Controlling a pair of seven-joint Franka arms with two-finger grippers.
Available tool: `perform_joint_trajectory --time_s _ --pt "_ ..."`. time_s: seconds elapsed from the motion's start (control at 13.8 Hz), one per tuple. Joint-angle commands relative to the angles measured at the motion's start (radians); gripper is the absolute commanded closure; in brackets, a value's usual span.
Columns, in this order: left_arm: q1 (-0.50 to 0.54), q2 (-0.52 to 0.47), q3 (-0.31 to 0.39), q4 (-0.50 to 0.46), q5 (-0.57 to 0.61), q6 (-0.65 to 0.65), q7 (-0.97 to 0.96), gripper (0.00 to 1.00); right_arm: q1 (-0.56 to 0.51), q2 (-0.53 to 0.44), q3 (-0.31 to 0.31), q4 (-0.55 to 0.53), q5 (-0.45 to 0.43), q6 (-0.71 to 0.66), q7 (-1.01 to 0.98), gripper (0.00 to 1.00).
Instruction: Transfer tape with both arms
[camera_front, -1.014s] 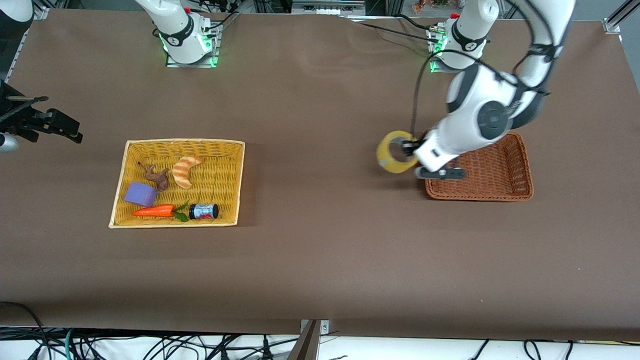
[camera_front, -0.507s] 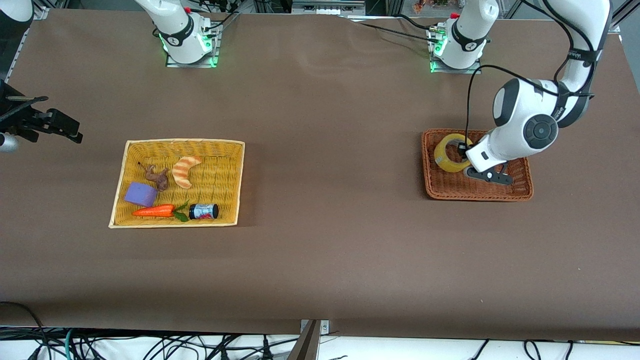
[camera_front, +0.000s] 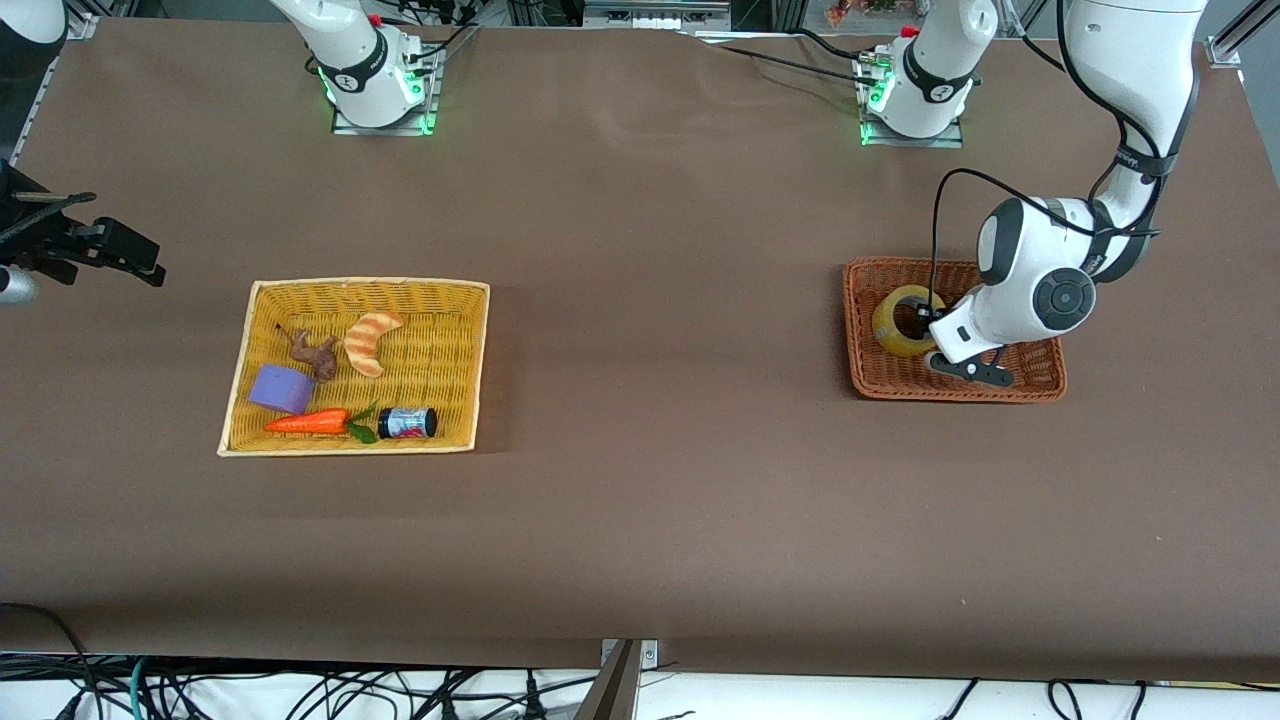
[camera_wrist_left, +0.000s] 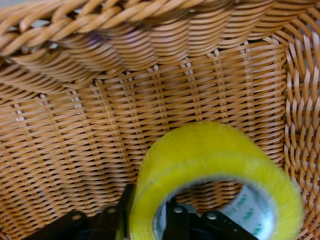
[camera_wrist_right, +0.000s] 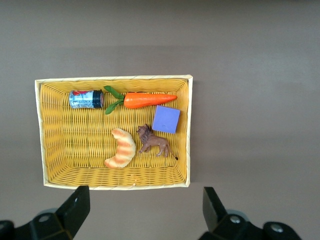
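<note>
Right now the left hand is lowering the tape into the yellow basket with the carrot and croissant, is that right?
Not quite. The left hand is letting go of the tape inside the brown wicker basket at the left arm's end of the table, as the front view shows. The carrot and croissant lie in the yellow basket, with no tape there.

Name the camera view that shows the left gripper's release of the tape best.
The left wrist view: the tape fills its lower right part, one finger inside the core. In the front view the left gripper is small, over the brown basket. The right wrist view shows neither.
</note>
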Motion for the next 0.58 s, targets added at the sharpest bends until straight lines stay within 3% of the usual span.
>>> perform_joint_trajectory --time_s 0.0,0.22,0.51 --pt "0.002 -0.060 0.000 -0.013 0.021 -0.030 0.005 0.00 -0.009 0.004 0.005 0.020 0.018 -0.011 -0.008 0.00" --pt "-0.011 -0.265 0.000 -0.019 0.021 -0.164 0.005 0.00 -0.009 0.005 0.005 0.020 0.018 -0.011 -0.008 0.00" --pt "-0.018 -0.475 -0.006 0.003 0.011 -0.187 -0.001 0.00 -0.009 0.005 0.005 0.020 0.020 -0.011 -0.008 0.00"
